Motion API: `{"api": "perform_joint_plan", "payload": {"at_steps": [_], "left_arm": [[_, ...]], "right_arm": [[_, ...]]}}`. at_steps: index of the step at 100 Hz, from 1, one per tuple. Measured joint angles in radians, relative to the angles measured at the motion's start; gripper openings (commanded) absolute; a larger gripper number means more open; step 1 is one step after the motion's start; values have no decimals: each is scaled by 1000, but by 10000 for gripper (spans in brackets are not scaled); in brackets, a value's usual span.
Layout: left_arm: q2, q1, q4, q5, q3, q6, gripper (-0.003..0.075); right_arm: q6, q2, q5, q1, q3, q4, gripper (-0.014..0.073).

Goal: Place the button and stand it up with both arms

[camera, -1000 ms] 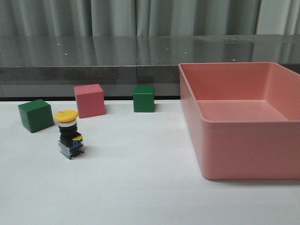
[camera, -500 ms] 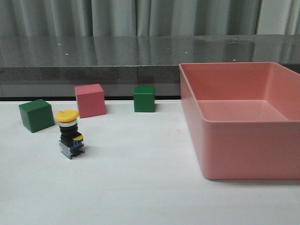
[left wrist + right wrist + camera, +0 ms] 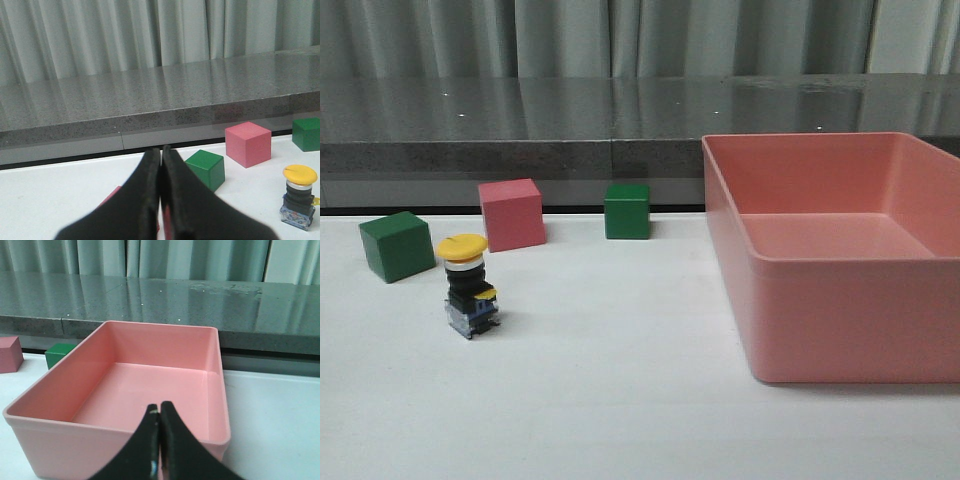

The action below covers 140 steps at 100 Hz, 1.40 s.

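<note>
The button [image 3: 468, 287] stands upright on the white table at the left, yellow cap on top, black body and bluish clear base below. It also shows in the left wrist view [image 3: 299, 197], off to one side of the fingers. My left gripper [image 3: 160, 152] is shut and empty, well short of the button. My right gripper [image 3: 159, 408] is shut and empty, in front of the pink bin's near wall. Neither arm shows in the front view.
A large pink bin [image 3: 840, 300] fills the right side of the table. A green cube [image 3: 396, 245], a pink cube [image 3: 512, 214] and a second green cube [image 3: 626, 211] stand behind the button. A grey ledge and curtain close the back.
</note>
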Motion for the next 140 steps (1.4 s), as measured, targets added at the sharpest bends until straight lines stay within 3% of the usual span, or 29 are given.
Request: {"api": "perform_joint_plan", "payload": {"at_steps": [115,140], "left_arm": [[0,0,0,0,0,-2,-20],[0,0,0,0,0,-2,-20]], "right_arm": [[0,0,30,0,54,-40,-76],[0,0,-18,0,56,-46,-76]]}}
